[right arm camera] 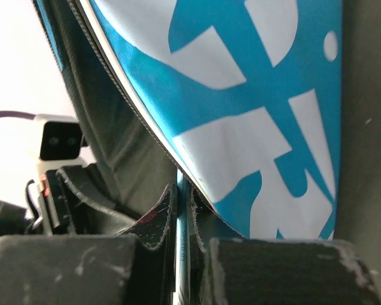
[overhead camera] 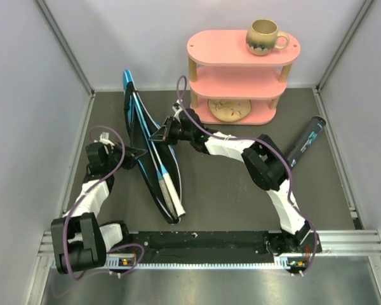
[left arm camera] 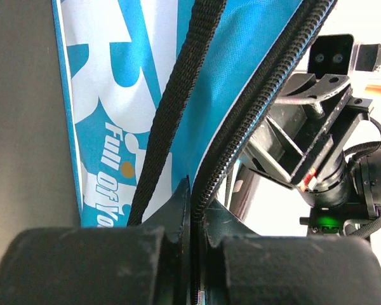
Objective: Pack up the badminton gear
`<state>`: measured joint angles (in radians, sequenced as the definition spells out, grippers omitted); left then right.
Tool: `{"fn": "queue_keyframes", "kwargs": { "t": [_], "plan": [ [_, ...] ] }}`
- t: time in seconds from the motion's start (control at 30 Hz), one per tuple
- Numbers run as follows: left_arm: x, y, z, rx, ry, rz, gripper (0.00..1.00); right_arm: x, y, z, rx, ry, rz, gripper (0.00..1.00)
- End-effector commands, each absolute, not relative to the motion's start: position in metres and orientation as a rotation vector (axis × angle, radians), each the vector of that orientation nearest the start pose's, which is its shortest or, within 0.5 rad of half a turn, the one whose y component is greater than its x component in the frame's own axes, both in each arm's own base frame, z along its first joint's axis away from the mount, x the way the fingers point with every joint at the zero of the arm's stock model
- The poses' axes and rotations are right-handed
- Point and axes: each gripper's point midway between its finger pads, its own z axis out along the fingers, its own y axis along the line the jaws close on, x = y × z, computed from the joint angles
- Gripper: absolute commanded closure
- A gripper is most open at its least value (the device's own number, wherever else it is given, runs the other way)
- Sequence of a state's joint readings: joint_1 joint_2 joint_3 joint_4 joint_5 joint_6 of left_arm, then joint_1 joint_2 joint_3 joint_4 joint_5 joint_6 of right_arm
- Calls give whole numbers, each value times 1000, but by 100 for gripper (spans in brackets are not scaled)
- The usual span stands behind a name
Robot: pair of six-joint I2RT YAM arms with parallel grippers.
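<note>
- The blue racket-shaped fabric cover with white lettering stands on its edge on the dark table. It runs from the back left toward the near middle, between the two arms.
- Two white racket handles stick out of its near end; the rest of the rackets is partly hidden inside the cover.
- The lettering is cut off in both wrist views, so only parts of words can be read.
- A black webbing strap and a black zip run along the cover's rim in the left wrist view.
- The left pincer is clamped together on that zipped rim, coming at the cover from its left side.
- The right pincer is closed tight on a racket's thin blue-and-white shaft, from the cover's right side and a little farther back.
- The fingertips of both are in plain view, so the contact itself is easy to make out.
- A long black tube lies on the table well to the right, beyond the right arm.
- A pink three-tier shelf stands at the back, with a beige ceramic mug on its top tier.
</note>
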<state>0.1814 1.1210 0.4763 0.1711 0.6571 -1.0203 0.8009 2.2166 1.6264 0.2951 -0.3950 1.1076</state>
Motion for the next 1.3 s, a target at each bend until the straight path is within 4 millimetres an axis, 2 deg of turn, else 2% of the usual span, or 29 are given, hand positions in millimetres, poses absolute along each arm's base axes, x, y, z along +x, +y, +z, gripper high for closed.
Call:
{"fn": "queue_keyframes", "kwargs": {
  "t": [0.0, 0.07, 0.13, 0.2, 0.33, 0.47, 0.5, 0.57, 0.6, 0.67, 0.7, 0.83, 0.87, 0.97, 1.0, 1.03, 1.07, 1.13, 1.17, 1.2, 1.23, 1.27],
  "plan": [
    [309, -92, 167, -721, 1961, -1249, 100, 401, 519, 181, -64, 1983, 1426, 100],
    [308, -91, 168, -721, 1953, -1242, 100, 406, 519, 170, -46, 1981, 1370, 100],
    [308, -91, 166, -732, 1953, -1240, 100, 403, 524, 170, -68, 1948, 1331, 100],
    [307, -91, 166, -729, 1954, -1243, 100, 407, 523, 160, -33, 1953, 1251, 100],
    [305, -92, 164, -733, 1959, -1246, 100, 404, 531, 162, -27, 1957, 1143, 100],
    [304, -93, 163, -735, 1962, -1255, 100, 404, 533, 176, 38, 1956, 1069, 100],
    [304, -95, 165, -731, 1956, -1276, 100, 398, 532, 165, 55, 2021, 1017, 100],
    [304, -96, 165, -736, 1949, -1305, 100, 395, 533, 172, 83, 2029, 981, 100],
    [306, -97, 168, -746, 1933, -1330, 100, 385, 534, 171, 60, 2046, 932, 100],
    [303, -102, 170, -746, 1932, -1385, 100, 388, 526, 166, 62, 2018, 800, 100],
    [304, -103, 175, -750, 1912, -1413, 100, 386, 533, 172, -11, 1952, 791, 100],
    [297, -109, 185, -758, 1875, -1496, 100, 395, 516, 136, -26, 1961, 603, 100],
    [297, -109, 187, -760, 1870, -1504, 100, 393, 512, 123, -31, 1970, 586, 100],
    [297, -108, 192, -757, 1856, -1505, 100, 383, 513, 105, -127, 1977, 529, 99],
    [297, -108, 192, -754, 1858, -1502, 100, 379, 512, 104, -195, 1990, 509, 89],
    [298, -108, 192, -749, 1863, -1495, 100, 370, 514, 98, -269, 2019, 532, 84],
    [297, -107, 186, -753, 1885, -1474, 100, 362, 513, 112, -325, 2026, 557, 77],
    [298, -105, 179, -768, 1897, -1450, 100, 338, 516, 122, -521, 2059, 611, 54],
    [298, -104, 178, -764, 1896, -1446, 100, 326, 508, 142, -626, 2065, 622, 42],
    [298, -104, 177, -759, 1899, -1447, 100, 316, 505, 150, -682, 2076, 650, 38],
    [298, -104, 178, -751, 1897, -1442, 100, 297, 508, 161, -788, 2083, 753, 33],
    [298, -103, 176, -749, 1909, -1427, 100, 280, 499, 172, -879, 2104, 797, 31]
  ]
}}
